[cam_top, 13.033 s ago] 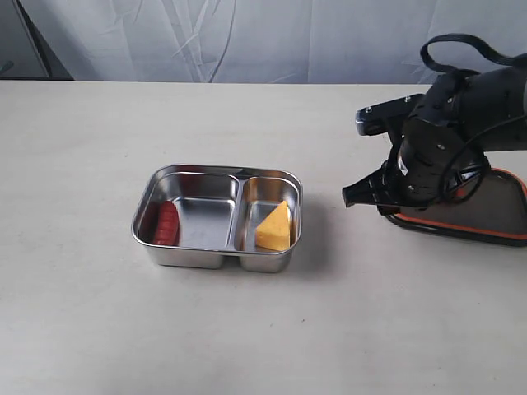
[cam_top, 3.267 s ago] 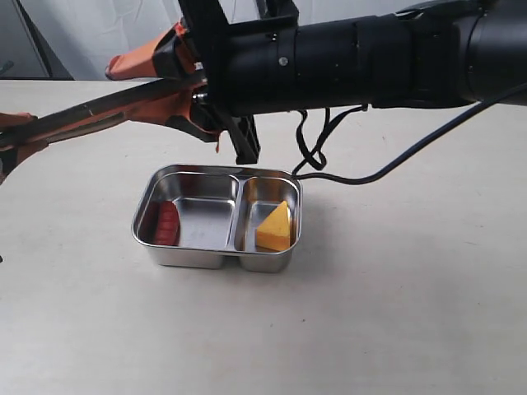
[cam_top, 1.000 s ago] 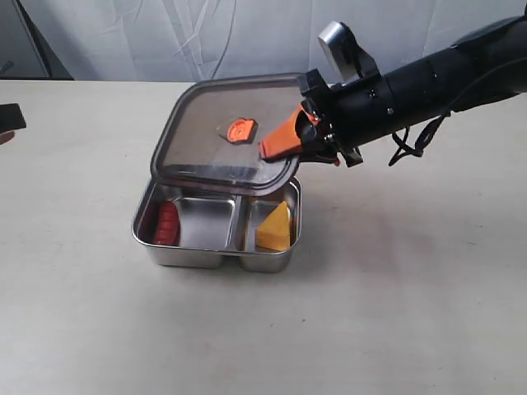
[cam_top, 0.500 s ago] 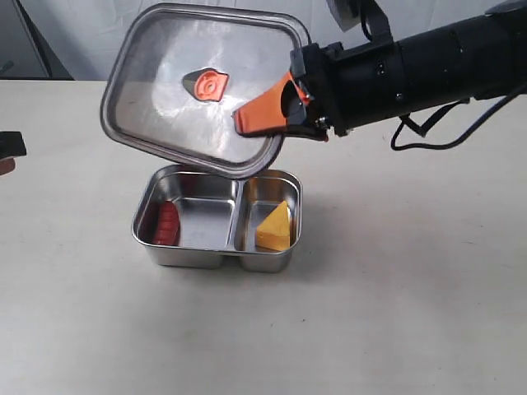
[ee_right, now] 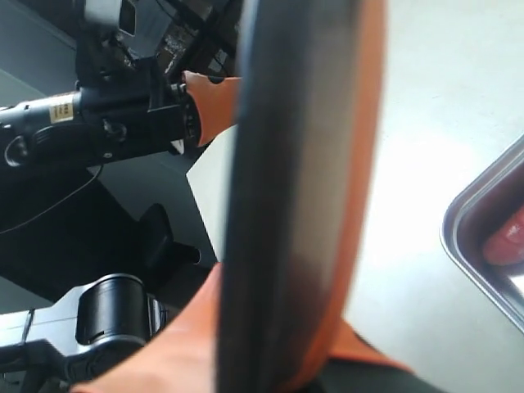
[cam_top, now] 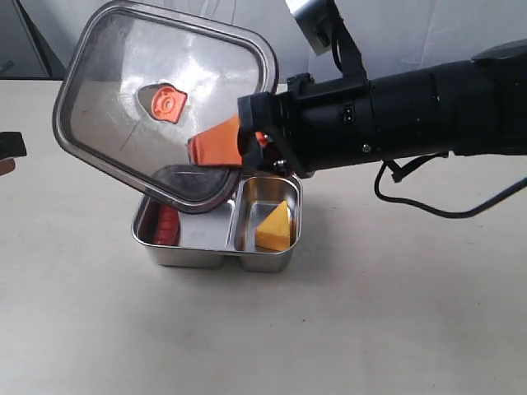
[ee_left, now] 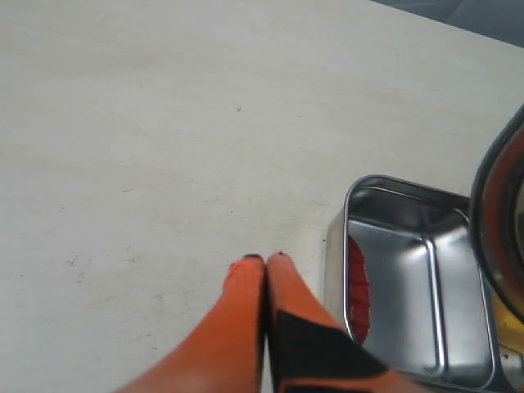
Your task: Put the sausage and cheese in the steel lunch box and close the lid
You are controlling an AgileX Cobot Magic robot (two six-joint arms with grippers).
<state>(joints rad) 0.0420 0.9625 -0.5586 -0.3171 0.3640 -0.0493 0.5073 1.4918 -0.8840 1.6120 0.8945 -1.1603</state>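
The steel lunch box (cam_top: 273, 257) stands open mid-table. The red sausage (cam_top: 167, 224) lies in its larger left compartment and the yellow cheese (cam_top: 276, 226) in the smaller right one. My right gripper (cam_top: 216, 149) is shut on one edge of the dark lid (cam_top: 123, 90), holding it steeply tilted above the box's left part, orange valve tab (cam_top: 165, 102) facing the camera. In the right wrist view the lid (ee_right: 286, 188) is edge-on between the orange fingers. My left gripper (ee_left: 266, 260) is shut and empty, hovering high over the table, well left of the box (ee_left: 385, 185).
The lid's lower corner hides part of the box's large compartment in the exterior view. The left arm (cam_top: 8, 151) barely shows at the far left edge. A white curtain (cam_top: 395, 33) backs the pale table (cam_top: 395, 313).
The right arm has carried the lid leftward and closer to the camera, tipping it steeper. Its lower corner now overlaps the box's left compartment. Box, sausage and cheese have not moved.
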